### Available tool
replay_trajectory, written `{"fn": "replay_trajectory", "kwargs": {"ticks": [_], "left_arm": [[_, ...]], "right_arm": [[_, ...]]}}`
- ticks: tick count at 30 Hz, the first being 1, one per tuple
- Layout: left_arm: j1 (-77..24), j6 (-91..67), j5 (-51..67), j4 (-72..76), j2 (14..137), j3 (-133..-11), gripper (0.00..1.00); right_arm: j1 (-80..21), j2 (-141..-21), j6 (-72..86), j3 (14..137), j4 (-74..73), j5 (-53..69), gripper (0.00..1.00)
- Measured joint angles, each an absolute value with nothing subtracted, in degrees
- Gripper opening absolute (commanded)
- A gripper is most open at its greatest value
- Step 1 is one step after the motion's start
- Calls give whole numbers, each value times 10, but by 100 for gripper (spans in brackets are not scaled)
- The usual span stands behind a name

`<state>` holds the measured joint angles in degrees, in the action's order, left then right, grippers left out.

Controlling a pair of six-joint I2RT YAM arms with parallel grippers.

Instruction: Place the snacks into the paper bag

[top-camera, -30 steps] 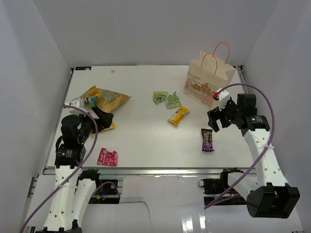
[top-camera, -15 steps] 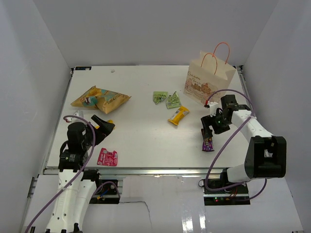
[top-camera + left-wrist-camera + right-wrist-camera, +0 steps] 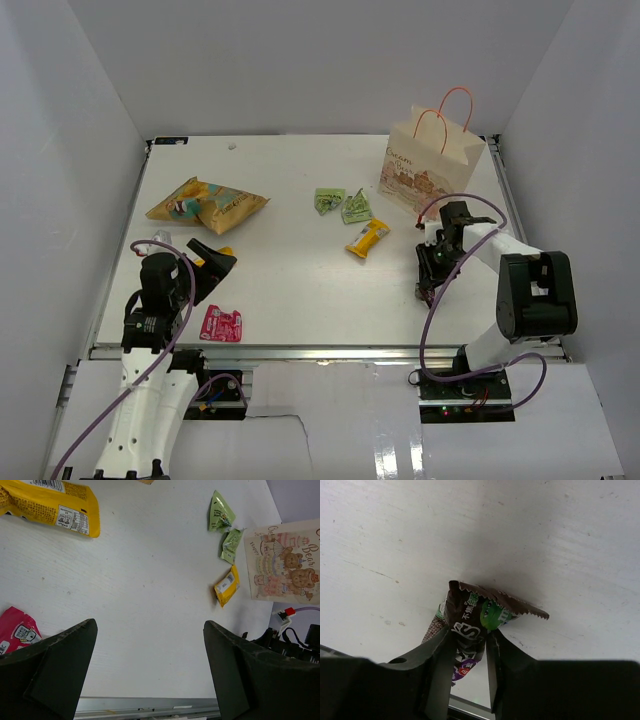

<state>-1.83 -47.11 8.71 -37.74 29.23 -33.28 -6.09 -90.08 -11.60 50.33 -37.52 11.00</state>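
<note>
My right gripper (image 3: 431, 281) (image 3: 468, 647) points down at the table, shut on the dark purple candy bar (image 3: 470, 622), whose wrapper crumples between both fingers while its end rests on the table. The cream paper bag (image 3: 425, 172) (image 3: 282, 562) stands upright just behind it. My left gripper (image 3: 216, 262) (image 3: 150, 626) hangs open and empty over the near left. The yellow-orange chip bag (image 3: 207, 200) (image 3: 50, 505), two green packets (image 3: 328, 199) (image 3: 357, 207) (image 3: 220, 512), the yellow bar (image 3: 367, 237) (image 3: 226, 585) and the pink-red packet (image 3: 221, 323) (image 3: 17, 632) lie on the table.
White walls close in the table on three sides. The table's metal front edge (image 3: 320, 350) runs just below the pink-red packet. A purple cable (image 3: 470, 205) loops over the right arm near the paper bag.
My right gripper came down over the dark purple candy bar and closed on it. My left arm lowered a little, then held still.
</note>
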Motion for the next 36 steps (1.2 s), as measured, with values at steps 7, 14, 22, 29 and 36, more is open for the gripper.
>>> {"fn": "replay_trajectory", "kwargs": {"ticks": [7, 14, 22, 29, 36], "left_arm": [[-18, -473, 87, -377, 298, -332, 98], [-18, -473, 88, -375, 298, -332, 98], [-18, -474, 97, -364, 312, -326, 98], [-18, -475, 99, -357, 306, -323, 98], [-18, -478, 101, -355, 302, -322, 98]], "right_arm": [[-67, -892, -110, 506, -376, 110, 20], [-77, -753, -186, 488, -373, 140, 18], [-77, -667, -275, 674, -377, 198, 18], [-68, -779, -255, 994, -348, 174, 18], [-40, -892, -245, 1144, -330, 107, 18]]}}
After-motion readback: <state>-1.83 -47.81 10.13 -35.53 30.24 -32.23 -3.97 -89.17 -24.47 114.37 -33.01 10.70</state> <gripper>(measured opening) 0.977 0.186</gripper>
